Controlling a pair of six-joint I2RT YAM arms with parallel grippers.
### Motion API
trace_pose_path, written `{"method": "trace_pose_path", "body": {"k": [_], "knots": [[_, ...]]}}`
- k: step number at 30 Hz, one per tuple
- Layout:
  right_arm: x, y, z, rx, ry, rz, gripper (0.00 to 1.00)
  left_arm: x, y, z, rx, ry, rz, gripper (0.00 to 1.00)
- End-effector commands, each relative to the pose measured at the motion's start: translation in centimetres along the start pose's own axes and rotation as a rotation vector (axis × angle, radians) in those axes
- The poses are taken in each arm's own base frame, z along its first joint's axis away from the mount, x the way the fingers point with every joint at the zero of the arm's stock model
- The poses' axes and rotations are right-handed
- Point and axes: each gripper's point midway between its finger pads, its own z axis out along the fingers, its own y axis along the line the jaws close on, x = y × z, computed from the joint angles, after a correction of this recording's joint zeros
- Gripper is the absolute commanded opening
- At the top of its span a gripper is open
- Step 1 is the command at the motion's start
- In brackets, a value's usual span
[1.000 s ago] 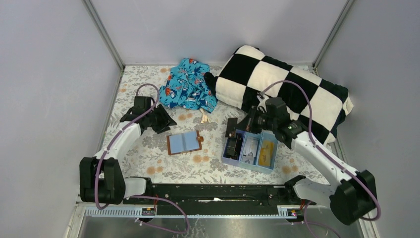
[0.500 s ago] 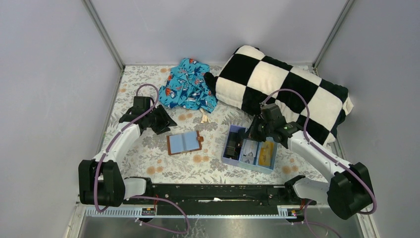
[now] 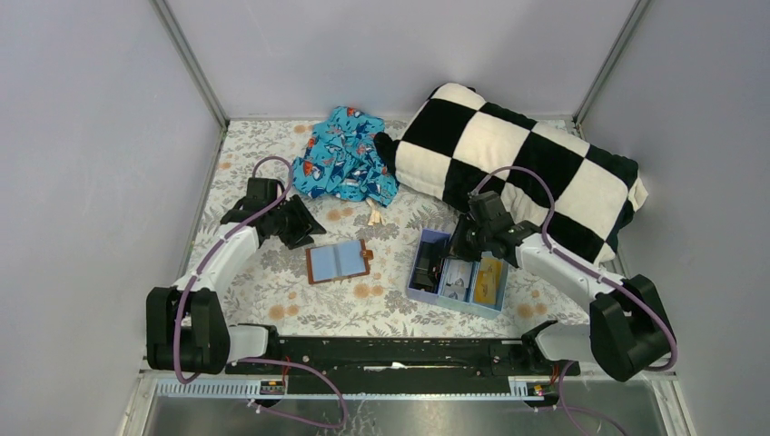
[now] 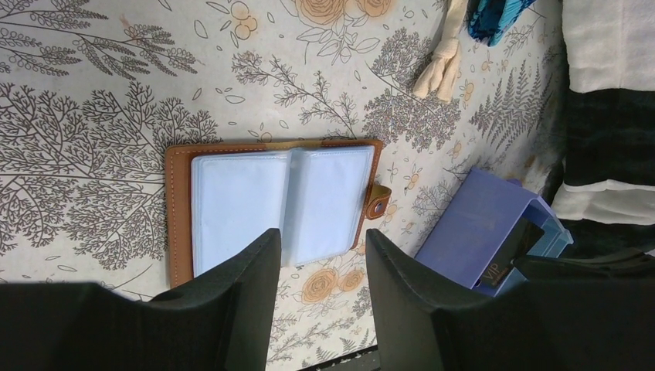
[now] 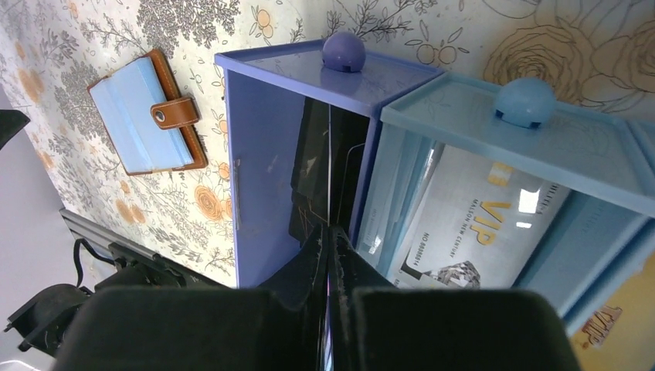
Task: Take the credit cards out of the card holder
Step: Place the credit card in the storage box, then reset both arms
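One dark card (image 5: 320, 170), edge-on, in right tool's (image 5: 330, 236) grip.

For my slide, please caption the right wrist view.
Right jaws shut on a dark card, held on edge in the end compartment of the tray; the card holder lies open nearby.

Card holder (image 4: 270, 209) was tan-brown with pale stitching, pale blue sleeves inside and a brown clasp tab. Counter (image 3: 272, 282) was white, with grey tree sketches and orange roses. Tray (image 5: 263, 185) had one periwinkle bay, the rest light blue. Dark card (image 5: 313, 178) was grey-black with gold VIP lettering. Orange-gold card (image 3: 490, 279) matched its name. Silvery card (image 5: 463, 232) had gold VIP print. Pillow (image 3: 518, 154) was black-and-white checked. Cloth (image 3: 345, 168) was bright blue with a red-white print. Left claw (image 4: 320, 247) and right claw (image 5: 330, 239) were black.
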Motion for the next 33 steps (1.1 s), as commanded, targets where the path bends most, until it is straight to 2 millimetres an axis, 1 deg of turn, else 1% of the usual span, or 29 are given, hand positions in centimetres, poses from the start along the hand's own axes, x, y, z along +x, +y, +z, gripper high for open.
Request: {"method": "trace_pose_path", "body": {"k": [1,3,4,6,8,10,14,16,18,22,23,28,30,33], "knots": [[0.2,1.1,1.0,-0.037,0.006,-0.016,0.0,-0.3,-0.6,0.2,0.038,-0.005,0.027,0.49],[0.4,1.9,1.2,-0.062,0.017,-0.029,0.0,-0.3,-0.7,0.2,0.042,-0.005,0.027,0.49],[0.4,2.1,1.2,-0.068,0.017,-0.034,0.08,-0.3,-0.7,0.2,0.043,-0.004,0.029,0.49],[0.1,2.3,1.0,-0.069,0.0,-0.036,0.28,-0.3,-0.8,0.1,0.045,-0.005,0.03,0.49],[-0.5,2.2,0.6,-0.055,-0.031,-0.041,0.42,-0.4,-0.8,0.1,0.045,-0.005,0.03,0.49],[-1.1,2.1,-0.2,-0.032,-0.064,-0.053,0.46,-0.4,-0.8,0.1,0.046,-0.005,0.031,0.49],[-2.4,2.3,-2.0,-0.016,-0.136,-0.084,0.46,-0.3,-0.8,0.2,0.044,0.001,0.031,0.49],[-3.1,2.7,-2.9,-0.025,-0.171,-0.098,0.43,-0.3,-0.8,0.3,0.047,0.003,0.029,0.49],[-3.3,3.2,-3.3,-0.041,-0.18,-0.113,0.39,-0.2,-0.8,0.4,0.051,0.004,0.029,0.49],[-2.5,3.7,-2.9,-0.042,-0.123,-0.16,0.25,-0.2,-0.9,0.4,0.055,0.007,0.029,0.49],[-2.2,3.8,-2.6,-0.04,-0.112,-0.175,0.24,-0.2,-0.9,0.4,0.056,0.007,0.029,0.49],[-1.2,4.3,-1.8,-0.015,-0.097,-0.215,0.22,0.0,-0.8,0.4,0.059,0.01,0.028,0.49],[-1.1,4.4,-1.7,0.0,-0.106,-0.228,0.22,0.1,-0.8,0.3,0.061,0.009,0.029,0.49],[-1.1,4.2,-1.7,0.045,-0.125,-0.261,0.25,0.0,-1.3,-0.1,0.073,0.008,0.031,0.49]]}}
